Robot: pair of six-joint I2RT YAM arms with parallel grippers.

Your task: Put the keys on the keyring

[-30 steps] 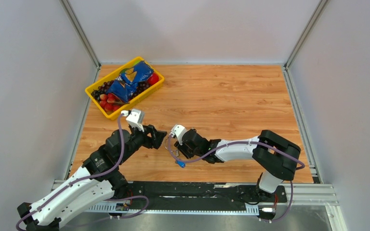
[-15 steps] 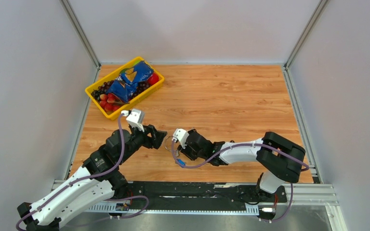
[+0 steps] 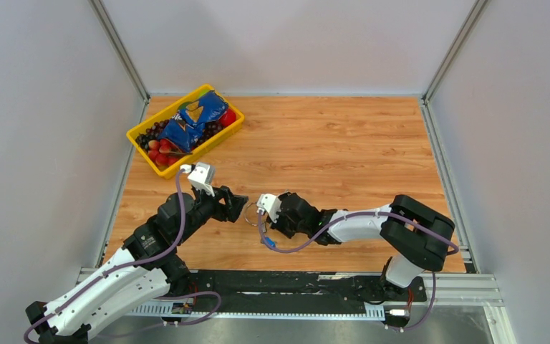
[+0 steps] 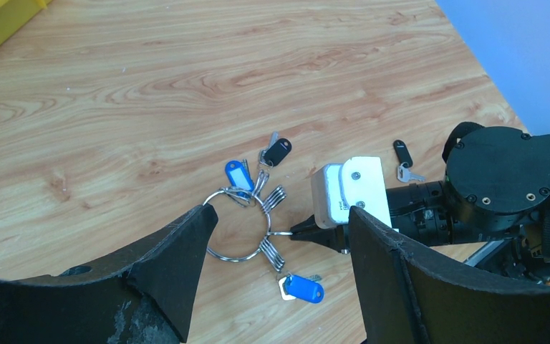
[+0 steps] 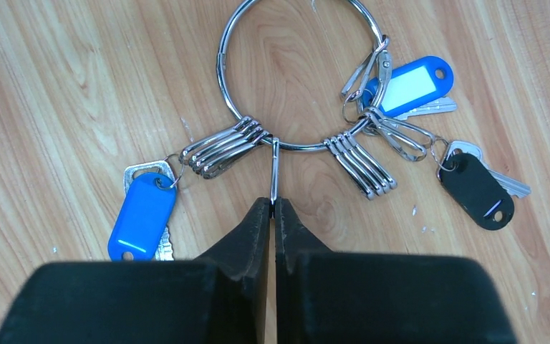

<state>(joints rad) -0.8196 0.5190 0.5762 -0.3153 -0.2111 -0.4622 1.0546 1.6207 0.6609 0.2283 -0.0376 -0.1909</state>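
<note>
The keyring (image 5: 220, 68) lies flat on the wooden table, a silver wire ring carrying clusters of small clips. On it hang keys: one with a blue tag (image 5: 142, 215), one with a black head (image 5: 476, 190), and a blue tag with a white label (image 5: 412, 86). My right gripper (image 5: 273, 208) is shut on a thin wire loop at the ring's near edge. My left gripper (image 4: 283, 215) is open high above the table, to the left of the keyring. A separate black-headed key (image 4: 402, 153) lies loose beside the right arm.
A yellow bin (image 3: 186, 132) holding fruit and a blue bag stands at the back left. The two grippers (image 3: 235, 203) (image 3: 258, 213) are at different heights over the table's near middle. Grey walls close in the table on three sides.
My right gripper's jaws have closed onto the wire loop of the keyring, and its wrist shifted slightly right. The left arm has not moved.
</note>
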